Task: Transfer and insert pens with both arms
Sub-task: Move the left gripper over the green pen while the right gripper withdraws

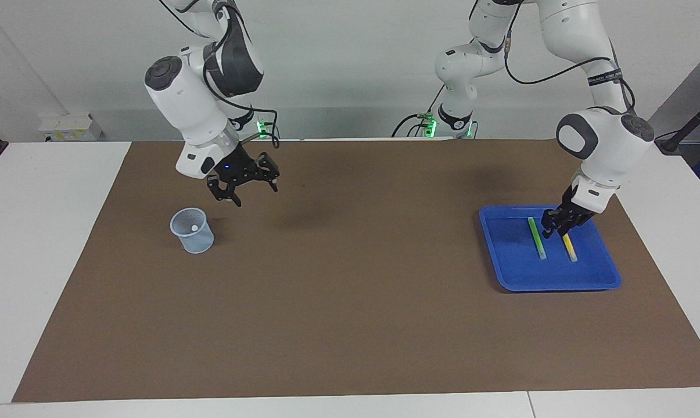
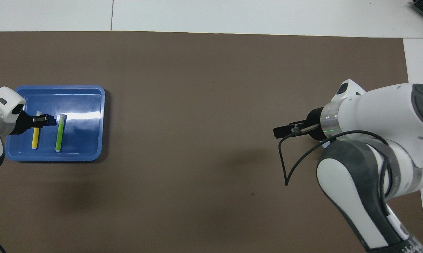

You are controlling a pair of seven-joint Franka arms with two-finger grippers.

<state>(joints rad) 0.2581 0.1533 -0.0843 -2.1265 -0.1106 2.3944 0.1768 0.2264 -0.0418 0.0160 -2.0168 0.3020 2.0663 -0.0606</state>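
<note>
White surface [image 1: 47, 261] carries a brown mat [image 1: 350, 302]; on the mat stand a clear cup [image 1: 192, 230] toward the right arm's end and a blue tray [image 1: 593, 280] toward the left arm's end.

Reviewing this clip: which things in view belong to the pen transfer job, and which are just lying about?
Job:
- green pen and yellow pen, in the blue tray
- clear cup, a pale cap end showing inside
- left gripper, down over the yellow pen
- right gripper, open, raised beside the cup

Lying about:
- brown mat
</note>
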